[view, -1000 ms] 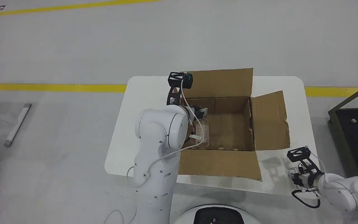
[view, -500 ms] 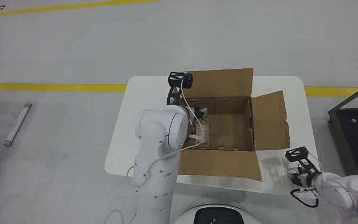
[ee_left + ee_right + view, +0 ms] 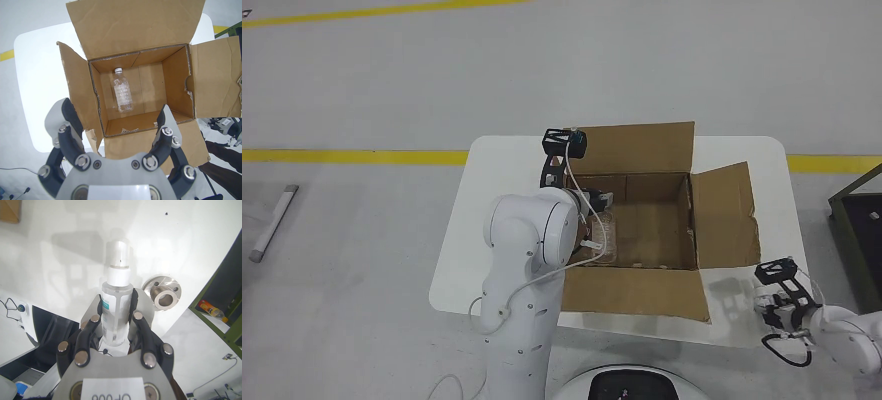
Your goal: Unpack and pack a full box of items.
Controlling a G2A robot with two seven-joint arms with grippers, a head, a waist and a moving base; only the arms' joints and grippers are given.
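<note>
An open cardboard box (image 3: 642, 280) stands on the white table (image 3: 492, 200). On the box floor (image 3: 151, 83) lies a clear water bottle (image 3: 122, 92) with a white cap. My left gripper (image 3: 117, 115) hangs open above the box's edge, nothing between its fingers; in the top view it (image 3: 564, 145) is at the box's left side. My right gripper (image 3: 117, 296) is shut on a clear spray bottle (image 3: 115, 313) with a white collar and clear cap. It (image 3: 779, 285) holds the bottle over the table's front right corner.
A metal flange (image 3: 162, 292) rests on the table just beside the spray bottle. The box flaps (image 3: 727, 215) fold outward on all sides. A green rack (image 3: 213, 298) with an orange bottle (image 3: 211, 310) stands off the table's right side.
My right gripper with the spray bottle has shifted only slightly at the table's front right corner. The left arm and the box have not moved.
</note>
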